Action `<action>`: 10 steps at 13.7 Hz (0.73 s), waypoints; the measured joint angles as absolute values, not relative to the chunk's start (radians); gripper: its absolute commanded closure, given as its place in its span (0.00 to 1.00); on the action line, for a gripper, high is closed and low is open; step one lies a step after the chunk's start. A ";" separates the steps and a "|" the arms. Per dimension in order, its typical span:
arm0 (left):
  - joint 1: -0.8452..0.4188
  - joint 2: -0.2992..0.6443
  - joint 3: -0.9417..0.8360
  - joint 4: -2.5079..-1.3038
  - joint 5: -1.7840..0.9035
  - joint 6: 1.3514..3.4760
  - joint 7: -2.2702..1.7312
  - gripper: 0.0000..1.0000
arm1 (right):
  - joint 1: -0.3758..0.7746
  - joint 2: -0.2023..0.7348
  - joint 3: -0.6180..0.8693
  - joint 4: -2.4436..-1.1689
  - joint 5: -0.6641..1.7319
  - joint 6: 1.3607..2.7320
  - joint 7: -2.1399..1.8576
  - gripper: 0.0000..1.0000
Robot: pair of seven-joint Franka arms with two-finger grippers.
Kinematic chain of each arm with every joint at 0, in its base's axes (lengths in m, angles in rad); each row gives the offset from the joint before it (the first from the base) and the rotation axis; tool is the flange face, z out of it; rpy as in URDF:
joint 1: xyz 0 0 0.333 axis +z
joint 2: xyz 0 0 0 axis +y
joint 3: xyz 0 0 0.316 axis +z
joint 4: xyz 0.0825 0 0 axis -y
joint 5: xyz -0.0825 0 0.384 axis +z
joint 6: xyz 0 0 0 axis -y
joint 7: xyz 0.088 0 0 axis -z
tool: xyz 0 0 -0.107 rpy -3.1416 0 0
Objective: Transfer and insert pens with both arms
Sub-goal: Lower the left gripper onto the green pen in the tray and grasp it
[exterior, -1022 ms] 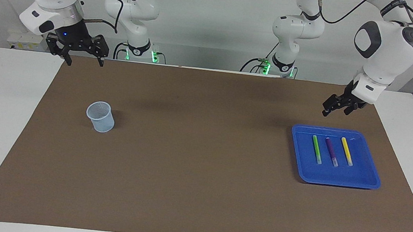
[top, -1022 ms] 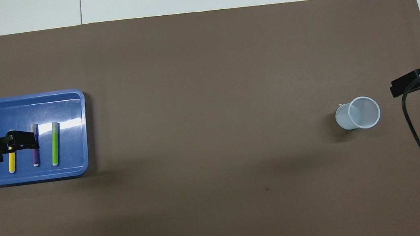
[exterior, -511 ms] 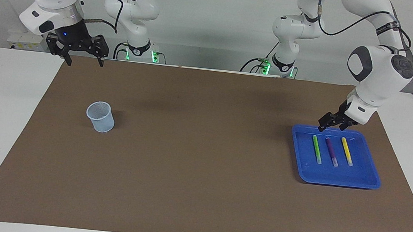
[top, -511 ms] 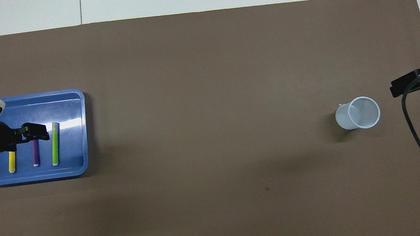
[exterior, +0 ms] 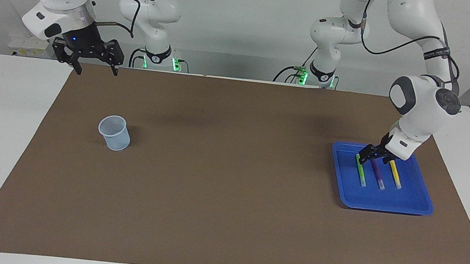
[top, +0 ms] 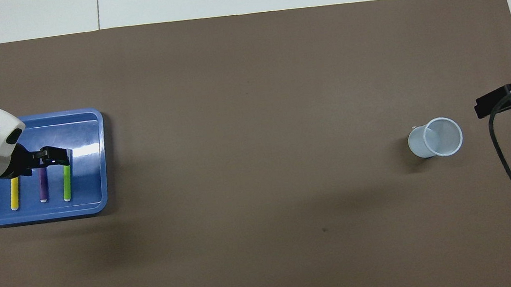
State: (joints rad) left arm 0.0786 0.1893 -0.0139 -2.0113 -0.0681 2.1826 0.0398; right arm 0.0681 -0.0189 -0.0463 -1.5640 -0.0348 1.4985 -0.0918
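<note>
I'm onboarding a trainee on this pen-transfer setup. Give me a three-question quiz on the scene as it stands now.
1. True or false: all three pens lie in the blue tray.
2. Which pen is the left end effector over? A) yellow pen B) purple pen C) green pen
3. Fill in: the right end effector waits in the air, and the ___ stands empty toward the right arm's end of the table.

Key: 1 true; 2 C; 3 cup.
</note>
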 measured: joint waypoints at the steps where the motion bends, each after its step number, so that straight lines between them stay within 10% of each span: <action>1: 0.079 0.212 -0.014 -2.011 -0.068 2.209 0.042 0.00 | 0.068 -0.019 -0.046 -1.564 -0.035 1.498 -0.092 0.00; 5: 0.079 0.290 -0.017 -2.011 -0.068 2.306 0.044 0.01 | 0.068 -0.019 -0.046 -1.564 -0.035 1.498 -0.092 0.00; 10: 0.078 0.309 -0.020 -2.011 -0.068 2.332 0.045 0.36 | 0.068 -0.019 -0.046 -1.564 -0.035 1.498 -0.092 0.00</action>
